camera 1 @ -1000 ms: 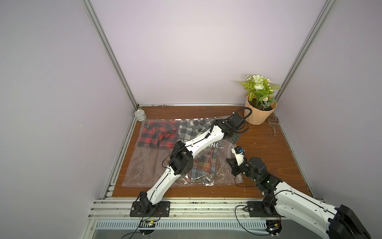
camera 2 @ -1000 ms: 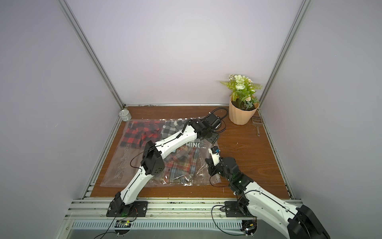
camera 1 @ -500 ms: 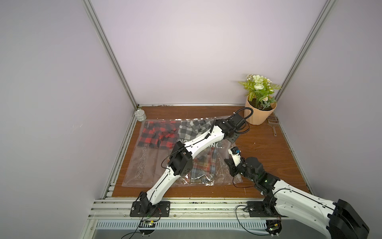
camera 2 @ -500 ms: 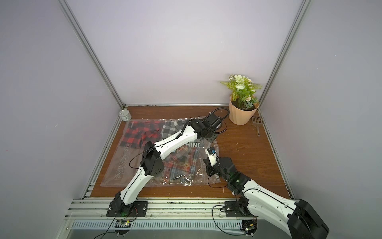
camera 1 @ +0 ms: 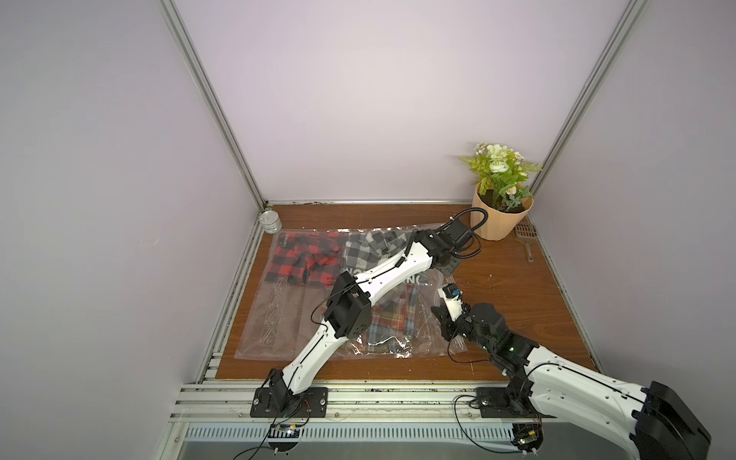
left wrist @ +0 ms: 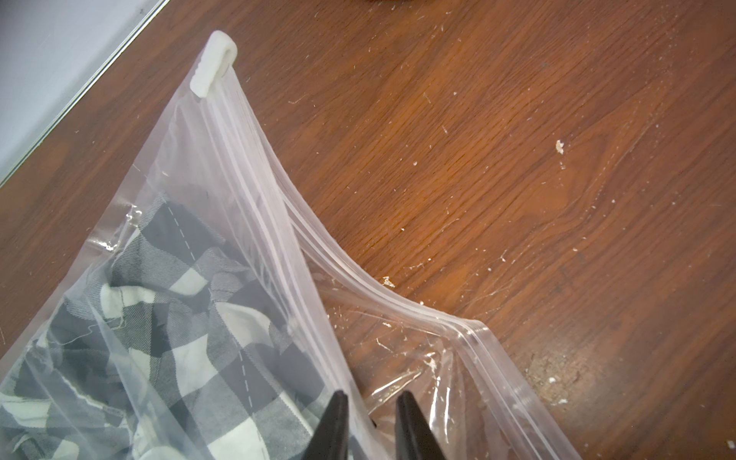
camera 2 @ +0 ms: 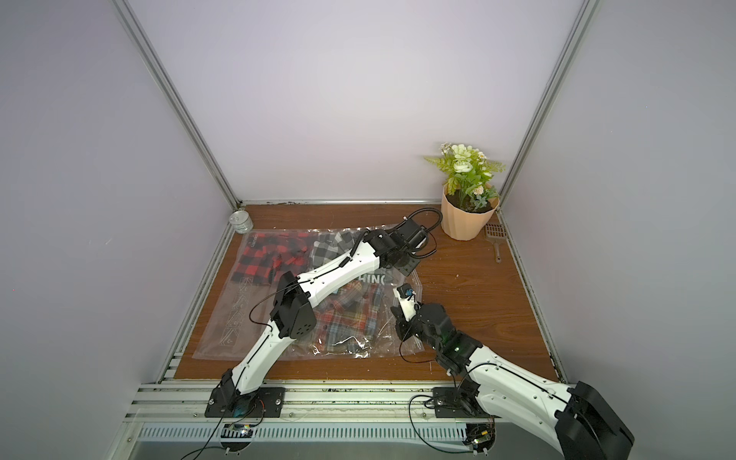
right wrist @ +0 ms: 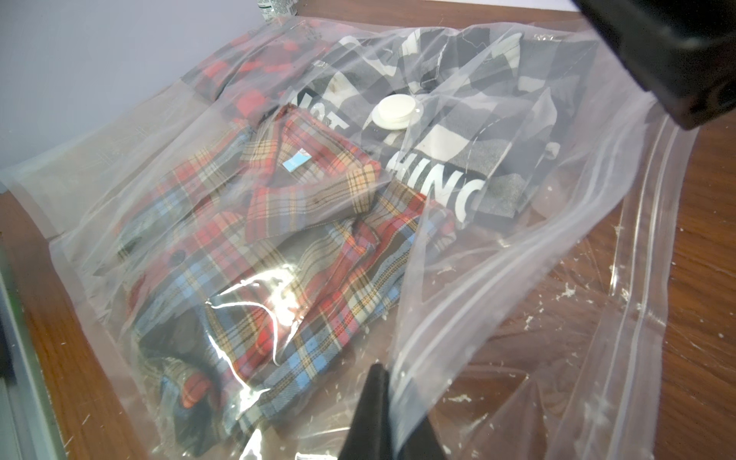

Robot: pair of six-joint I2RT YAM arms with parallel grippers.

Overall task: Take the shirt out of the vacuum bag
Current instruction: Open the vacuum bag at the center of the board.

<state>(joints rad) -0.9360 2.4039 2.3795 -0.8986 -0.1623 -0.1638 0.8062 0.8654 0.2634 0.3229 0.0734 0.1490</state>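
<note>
Vacuum bag (camera 1: 275, 314), clear plastic, laid on the wooden table (camera 1: 517, 290), plaid shirts (right wrist: 286, 247) held inside. Upper film at the open edge is pinched and raised by the right gripper (right wrist: 378, 382), fingers pressed together. Left gripper (left wrist: 372, 402) is set astride the same film, fingers narrowly parted.
</note>
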